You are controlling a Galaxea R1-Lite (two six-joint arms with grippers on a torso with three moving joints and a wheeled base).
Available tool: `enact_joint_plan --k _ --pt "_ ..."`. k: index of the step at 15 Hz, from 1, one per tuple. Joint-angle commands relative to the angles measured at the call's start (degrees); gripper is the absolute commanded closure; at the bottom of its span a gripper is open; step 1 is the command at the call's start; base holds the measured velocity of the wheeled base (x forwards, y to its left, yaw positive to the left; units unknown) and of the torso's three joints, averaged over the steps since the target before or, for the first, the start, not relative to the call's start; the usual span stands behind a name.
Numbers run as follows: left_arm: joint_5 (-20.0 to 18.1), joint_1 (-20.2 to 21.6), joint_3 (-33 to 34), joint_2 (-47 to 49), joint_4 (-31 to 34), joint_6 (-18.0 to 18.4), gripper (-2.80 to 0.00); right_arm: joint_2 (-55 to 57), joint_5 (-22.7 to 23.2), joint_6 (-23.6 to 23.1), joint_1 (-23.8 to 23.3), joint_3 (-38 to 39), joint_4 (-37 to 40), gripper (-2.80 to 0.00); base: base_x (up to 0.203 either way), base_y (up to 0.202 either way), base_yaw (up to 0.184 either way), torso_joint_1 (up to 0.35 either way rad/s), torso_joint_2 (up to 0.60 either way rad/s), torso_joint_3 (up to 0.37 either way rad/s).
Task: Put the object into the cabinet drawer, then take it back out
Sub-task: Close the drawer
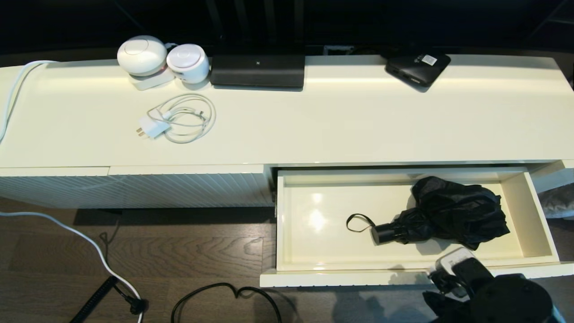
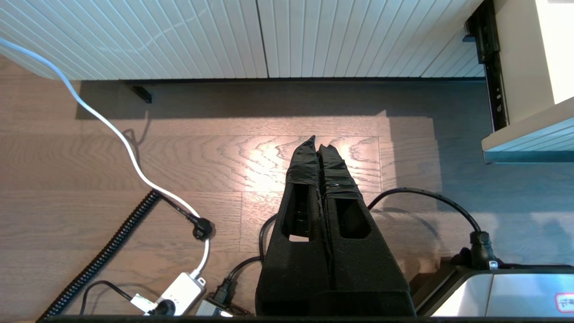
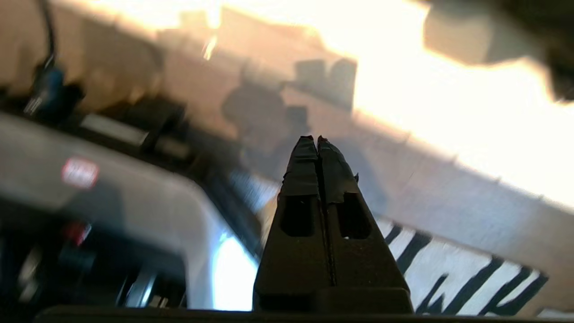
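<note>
The black umbrella (image 1: 448,215) lies loose in the right half of the open drawer (image 1: 536,215), handle toward the middle. The right gripper (image 3: 317,141) is pressed shut on nothing, low by the drawer's front edge, while the left gripper (image 2: 317,142), also shut and empty, hangs over the floor. If the right one reaches in without spreading first, it may just shove the slack fabric or snag the wrist loop (image 1: 358,222).

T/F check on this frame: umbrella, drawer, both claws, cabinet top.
1. The umbrella lies in the open drawer. True.
2. The right claw grips the umbrella. False: it is shut on nothing, away from it.
3. The left claw is shut, over bare floor. True.
4. The umbrella's handle points toward the drawer's right end. False: it points left.
5. A coiled white cable lies on the cabinet top. True.
</note>
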Motion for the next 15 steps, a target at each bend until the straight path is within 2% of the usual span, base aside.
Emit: enact_joint_plan --k 1,8,15 --pt "0.01 0.01 0.01 -0.06 -0.02 -0.02 0.00 2.20 -0.14 -2.77 -3.30 -0.73 -2.79 0.00 0.000 0.000 0.000 0.000 0.00 0.000" --pt "0.01 0.01 0.01 -0.11 -0.02 -0.02 0.00 2.21 -0.24 -10.28 -8.50 -1.54 -12.39 0.00 0.000 0.000 0.000 0.000 0.00 0.000" --pt "0.01 0.01 0.01 -0.15 -0.02 -0.02 0.00 3.54 -1.26 -12.38 -9.71 1.19 -23.07 0.00 0.000 0.000 0.000 0.000 0.00 0.000"
